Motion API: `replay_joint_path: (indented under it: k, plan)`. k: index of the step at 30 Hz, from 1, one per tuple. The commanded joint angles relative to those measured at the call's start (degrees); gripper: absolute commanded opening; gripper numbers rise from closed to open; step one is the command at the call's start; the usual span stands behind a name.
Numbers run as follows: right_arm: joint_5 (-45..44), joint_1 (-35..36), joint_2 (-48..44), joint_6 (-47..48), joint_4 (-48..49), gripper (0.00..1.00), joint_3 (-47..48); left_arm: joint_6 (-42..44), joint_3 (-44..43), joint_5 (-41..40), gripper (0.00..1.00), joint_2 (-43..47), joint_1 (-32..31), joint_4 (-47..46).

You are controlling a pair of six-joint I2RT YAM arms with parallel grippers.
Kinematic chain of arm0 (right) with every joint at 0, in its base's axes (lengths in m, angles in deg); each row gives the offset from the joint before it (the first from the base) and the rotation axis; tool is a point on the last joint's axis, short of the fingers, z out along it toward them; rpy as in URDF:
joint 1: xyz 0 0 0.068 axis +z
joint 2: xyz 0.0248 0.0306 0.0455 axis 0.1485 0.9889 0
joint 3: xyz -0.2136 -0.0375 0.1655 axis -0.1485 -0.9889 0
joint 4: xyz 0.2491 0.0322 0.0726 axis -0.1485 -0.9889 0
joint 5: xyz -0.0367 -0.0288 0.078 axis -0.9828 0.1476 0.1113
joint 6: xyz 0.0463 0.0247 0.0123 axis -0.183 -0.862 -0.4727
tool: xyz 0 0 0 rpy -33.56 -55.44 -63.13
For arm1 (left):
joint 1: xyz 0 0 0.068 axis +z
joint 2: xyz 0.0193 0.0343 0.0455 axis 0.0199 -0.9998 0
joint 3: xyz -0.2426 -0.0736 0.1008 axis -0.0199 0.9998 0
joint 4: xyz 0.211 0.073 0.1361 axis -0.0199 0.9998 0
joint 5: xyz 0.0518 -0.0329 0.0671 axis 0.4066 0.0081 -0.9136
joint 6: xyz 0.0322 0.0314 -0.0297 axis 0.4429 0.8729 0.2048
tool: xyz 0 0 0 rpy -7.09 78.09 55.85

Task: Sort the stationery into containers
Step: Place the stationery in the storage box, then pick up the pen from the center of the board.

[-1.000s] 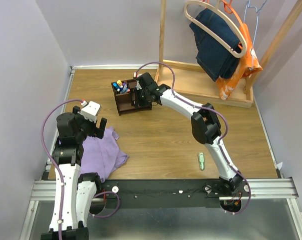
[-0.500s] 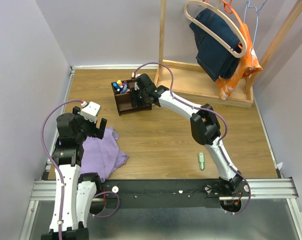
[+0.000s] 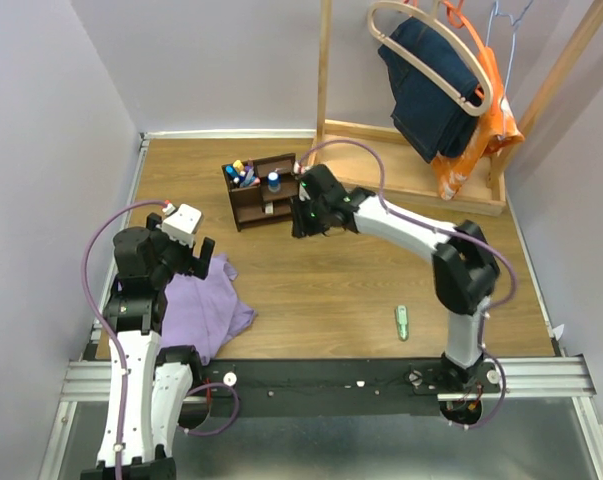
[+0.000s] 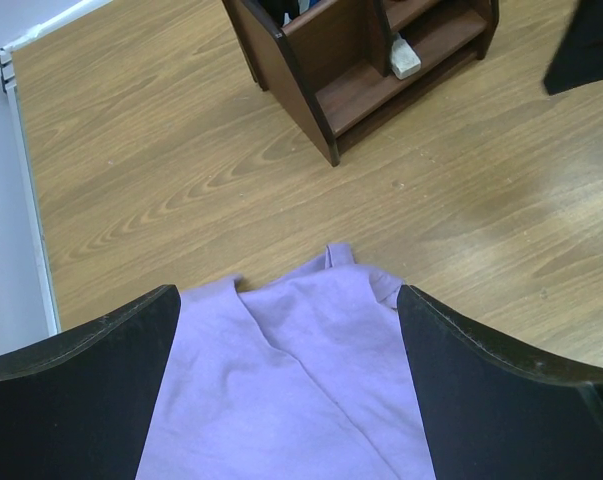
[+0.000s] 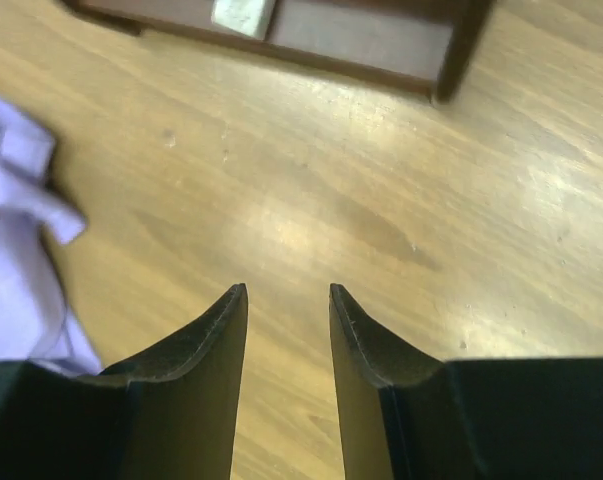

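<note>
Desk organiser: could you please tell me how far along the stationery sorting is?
Done: pens and a blue-grey cylinder sit in the organiser. In hand: nothing; the right end effector is open and empty beside it. Remaining: the pale green piece on the table.

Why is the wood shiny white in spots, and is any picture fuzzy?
Right wrist view: the dark brown wooden organiser and the purple cloth look fuzzy, and glare whitens the light wooden tabletop. Left wrist view: sharp, with one pale shiny patch on the wood. Top view: even light, soft shadows.
</note>
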Motion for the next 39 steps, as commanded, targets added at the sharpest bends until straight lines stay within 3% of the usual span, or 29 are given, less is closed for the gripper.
replay_joint_path:
  k: [1, 4, 7, 13, 21, 26, 35, 39]
  plan:
    - [-3.04, 0.49, -15.43, -1.59, -2.1, 0.46, -14.85, -0.14, -2.07, 1.47, 0.99, 1.34, -0.27, 1.53]
    - [-5.42, 0.4, -25.81, -3.17, -5.62, 0.46, -25.41, -0.23, -2.07, 1.82, 0.99, 1.87, -0.27, 2.32]
    - [-13.58, 0.22, -32.84, -7.2, -11.32, 0.55, -32.18, -0.4, -2.07, 2.17, 0.99, 2.05, -0.36, 3.55]
    - [-19.49, -8.29, -37.08, -15.29, -21.52, 0.55, -38.86, -0.05, -4.53, 4.54, 0.99, -0.23, -0.54, 6.18]
    - [-12.3, -14.71, -41.73, -19.35, -28.21, 0.61, -43.62, 0.56, -7.08, 2.79, 0.99, -6.3, -0.54, 5.75]
    - [-9.3, -14.81, -43.68, -19.35, -29.18, 0.61, -45.11, 0.83, -7.26, 1.82, 0.99, -9.73, -0.54, 3.29]
    - [-3.68, -13.76, -42.62, -20.31, -28.83, 0.57, -50.48, 1.88, -8.93, -0.73, 0.99, -14.21, -0.62, -0.31]
    - [-2.71, -12.44, -42.1, -20.49, -28.48, 0.49, -51.53, 2.06, -8.23, -0.91, 0.99, -14.83, -0.54, -1.19]
